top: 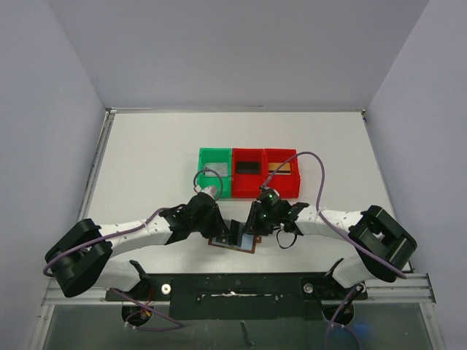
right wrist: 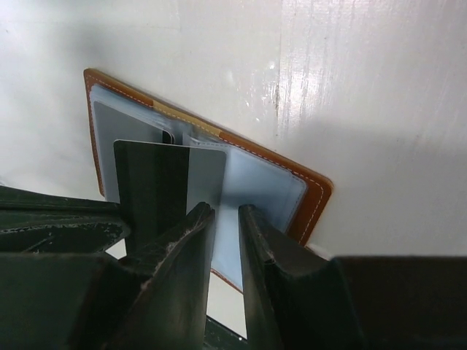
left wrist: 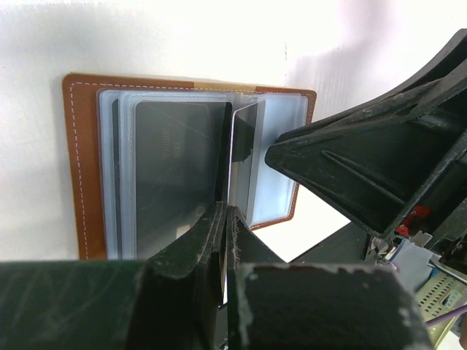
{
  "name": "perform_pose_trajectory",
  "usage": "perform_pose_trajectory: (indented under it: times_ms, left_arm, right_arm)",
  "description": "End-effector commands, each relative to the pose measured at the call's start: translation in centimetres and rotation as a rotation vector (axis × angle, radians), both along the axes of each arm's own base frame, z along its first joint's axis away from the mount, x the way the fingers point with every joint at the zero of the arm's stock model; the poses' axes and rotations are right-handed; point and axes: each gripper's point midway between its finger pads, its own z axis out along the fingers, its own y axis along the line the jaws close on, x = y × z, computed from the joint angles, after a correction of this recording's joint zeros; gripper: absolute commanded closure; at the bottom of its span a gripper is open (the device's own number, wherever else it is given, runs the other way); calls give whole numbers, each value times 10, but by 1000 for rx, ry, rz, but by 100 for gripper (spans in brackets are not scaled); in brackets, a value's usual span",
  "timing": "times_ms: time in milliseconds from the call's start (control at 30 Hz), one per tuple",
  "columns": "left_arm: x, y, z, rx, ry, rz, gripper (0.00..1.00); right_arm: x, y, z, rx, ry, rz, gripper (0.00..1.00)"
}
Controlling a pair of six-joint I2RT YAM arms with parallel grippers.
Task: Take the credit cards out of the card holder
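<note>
At the near edge of the white counter (top: 146, 168), between the two arms, the small brown leather card holder (top: 246, 242) lies open and flat with its pale blue-grey sleeve panels facing up. From above, the two black wrists cover most of it. Only its near edge and a strip of sleeve show.

The left end effector (left wrist: 225, 219) has its fingers pressed tight together over the holder's fold. A thin upright leaf runs edge-on into their tips. It may be nipped there, but the wrist view is too close to settle that. The right end effector (right wrist: 226, 215) stands just beside it with its fingers a little apart, and pale sleeve shows through the gap.

A dark credit card (right wrist: 164, 175), paler grey along its right part, stands upright out of the fold. Its lower edge is hidden behind the right end effector's left finger. A black credit card (left wrist: 171, 175) lies inside the left sleeve, dulled by the plastic over it.

Further back, well apart from the holder, a green plastic bin (top: 215, 151) and two red plastic bins (top: 248, 187) sit in a row, touching side by side. Each holds a small flat piece, one greyish, one black and one gold-toned, too small to make out further.

White counter stretches to the left, to the right and behind the bins as far as the walls. The holder's near edge lies close to the counter's front edge.
</note>
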Motion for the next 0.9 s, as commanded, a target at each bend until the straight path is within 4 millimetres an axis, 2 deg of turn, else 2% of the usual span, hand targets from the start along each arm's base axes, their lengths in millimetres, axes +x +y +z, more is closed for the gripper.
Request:
perform_pose_trajectory:
  times_ms: [0, 167, 400, 500, 600, 733, 867]
  left_arm:
    - [8, -15, 15, -74, -34, -16, 100]
    - [6, -30, 19, -155, -19, -38, 90]
    - [1, -35, 16, -190, 4, -55, 85]
    - [1, -34, 13, -175, 11, -55, 88]
    - [3, -28, 9, -126, 9, -42, 100]
    - [7, -19, 12, -92, -16, -13, 100]
    - [13, -12, 28, -106, -74, 16, 100]
  right_arm:
    - [-9, -14, -14, -43, 18, -27, 77]
    - [-11, -15, -18, -36, 25, -42, 78]
    - [-12, -16, -18, -34, 26, -44, 79]
    - [-12, -17, -18, -36, 22, -45, 79]
    - [-9, -20, -17, -44, 16, -53, 79]
    - [-6, -22, -13, -41, -1, -59, 79]
    - [-1, -24, -7, -41, -20, -65, 79]
